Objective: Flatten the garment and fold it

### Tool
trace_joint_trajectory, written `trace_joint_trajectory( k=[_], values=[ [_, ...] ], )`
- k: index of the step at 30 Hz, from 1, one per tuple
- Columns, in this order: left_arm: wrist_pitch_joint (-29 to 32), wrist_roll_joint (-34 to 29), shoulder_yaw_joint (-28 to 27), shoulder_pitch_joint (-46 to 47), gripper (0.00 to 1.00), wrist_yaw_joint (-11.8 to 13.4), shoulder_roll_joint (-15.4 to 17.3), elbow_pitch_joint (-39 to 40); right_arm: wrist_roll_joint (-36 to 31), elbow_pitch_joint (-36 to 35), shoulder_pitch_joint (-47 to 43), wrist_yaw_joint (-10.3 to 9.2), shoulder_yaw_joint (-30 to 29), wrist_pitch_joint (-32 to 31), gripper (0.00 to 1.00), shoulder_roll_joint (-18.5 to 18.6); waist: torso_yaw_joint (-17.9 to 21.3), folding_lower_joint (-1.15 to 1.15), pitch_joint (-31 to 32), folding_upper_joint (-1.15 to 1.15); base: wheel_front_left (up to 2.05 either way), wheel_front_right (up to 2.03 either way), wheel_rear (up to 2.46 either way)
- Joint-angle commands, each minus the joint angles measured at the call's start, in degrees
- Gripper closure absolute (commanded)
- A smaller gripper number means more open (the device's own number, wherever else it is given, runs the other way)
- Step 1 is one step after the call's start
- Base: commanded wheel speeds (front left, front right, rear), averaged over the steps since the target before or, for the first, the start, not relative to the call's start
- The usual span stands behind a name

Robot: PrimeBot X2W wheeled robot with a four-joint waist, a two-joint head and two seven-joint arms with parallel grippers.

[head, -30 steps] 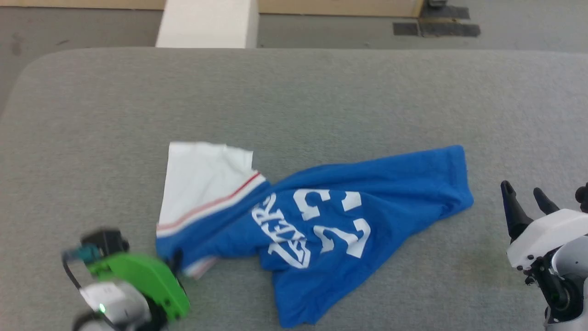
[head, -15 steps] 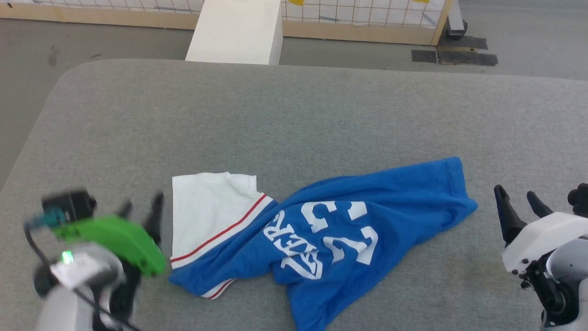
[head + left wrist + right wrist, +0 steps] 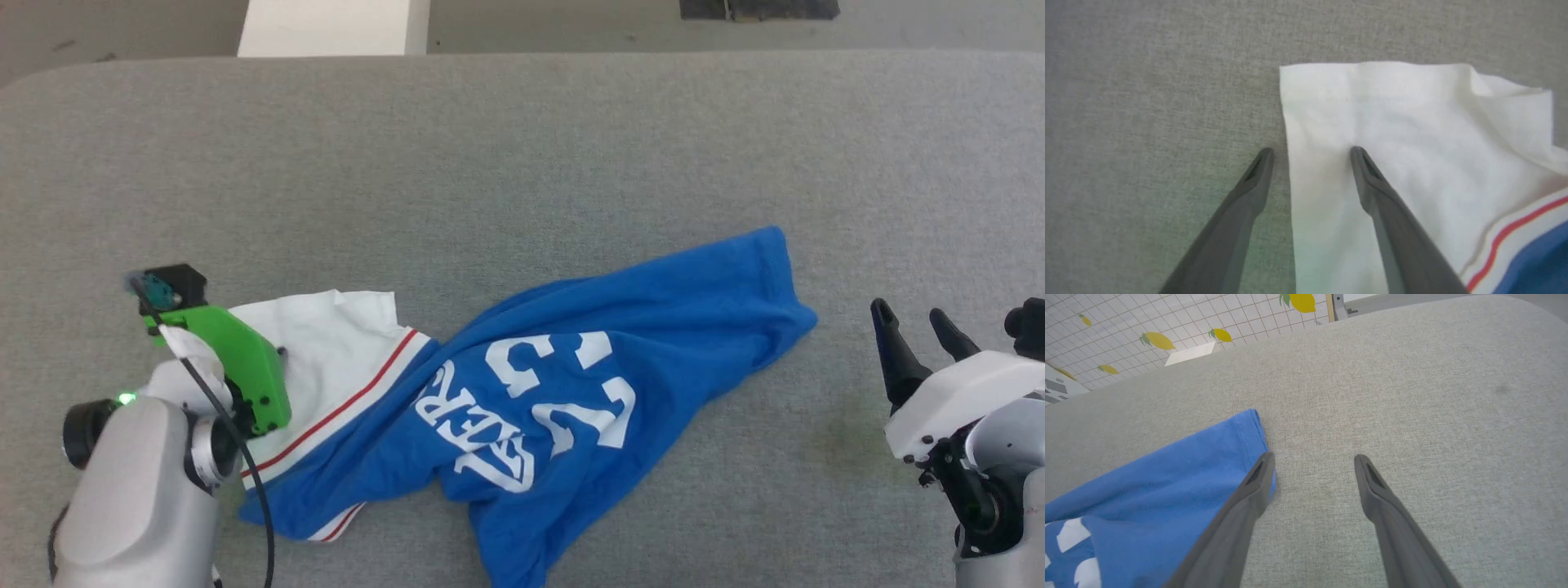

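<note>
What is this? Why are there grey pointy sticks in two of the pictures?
It's a robot with two arms. One picture comes from a camera on its head, looking down. The other two come from cameras on its wrists. The pointy sticks are its fingers. A crumpled royal-blue jersey T-shirt with white sleeves lies on the grey fabric surface. The left gripper is open over the edge of a white sleeve. The right gripper is open near the blue hem. Neither holds anything.

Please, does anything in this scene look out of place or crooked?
Yes. The garment lies slanted and bunched on the grey table, not flat: its blue body is twisted into folds, and some striped white trim pokes out under its lower left edge.
</note>
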State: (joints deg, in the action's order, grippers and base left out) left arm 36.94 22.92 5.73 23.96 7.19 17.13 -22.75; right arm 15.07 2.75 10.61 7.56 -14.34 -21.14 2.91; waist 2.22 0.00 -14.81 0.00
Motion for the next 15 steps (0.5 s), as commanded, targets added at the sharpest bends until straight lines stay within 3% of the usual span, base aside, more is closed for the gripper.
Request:
trace_joint_trajectory(
  k=[1,2,4,7,8,15],
  values=[
    [0.9,0.2,-0.1,0.5,0.0,0.6,-0.3,-1.2,-0.3,-0.1,0.8,-0.08,-0.1,0.5,0.0,0.0,1.5,0.0,-1.8,0.0,0.0,0.0,0.0],
    [1.6,0.7,-0.2,0.2,0.0,0.7,-0.7,-2.1,-0.3,0.0,0.9,-0.08,-0.3,0.7,0.0,0.0,1.5,0.0,-1.9,0.0,0.0,0.0,0.0],
    [1.8,2.6,-0.9,0.1,1.0,0.1,-1.6,-2.7,-0.4,0.2,0.9,-0.08,-0.6,0.9,0.0,0.0,1.3,0.0,-2.1,0.0,0.0,0.0,0.0],
    [-0.5,4.1,-1.9,0.6,1.0,-0.9,-2.0,-2.4,-0.6,0.7,1.0,-0.08,-0.7,1.2,0.0,0.0,0.7,0.0,-1.9,0.0,0.0,0.0,0.0],
    [-4.1,5.0,-3.7,1.3,1.0,-0.9,-2.1,-1.5,-0.7,1.0,1.1,-0.08,-0.4,1.3,0.0,0.0,0.2,0.0,-1.5,0.0,0.0,0.0,0.0],
    [-18.0,8.0,-13.8,0.0,1.0,3.0,-1.4,2.6,-0.7,1.8,1.3,-0.08,0.9,1.7,0.0,0.0,-0.9,0.0,0.7,0.0,0.0,0.0,0.0]
  ],
)
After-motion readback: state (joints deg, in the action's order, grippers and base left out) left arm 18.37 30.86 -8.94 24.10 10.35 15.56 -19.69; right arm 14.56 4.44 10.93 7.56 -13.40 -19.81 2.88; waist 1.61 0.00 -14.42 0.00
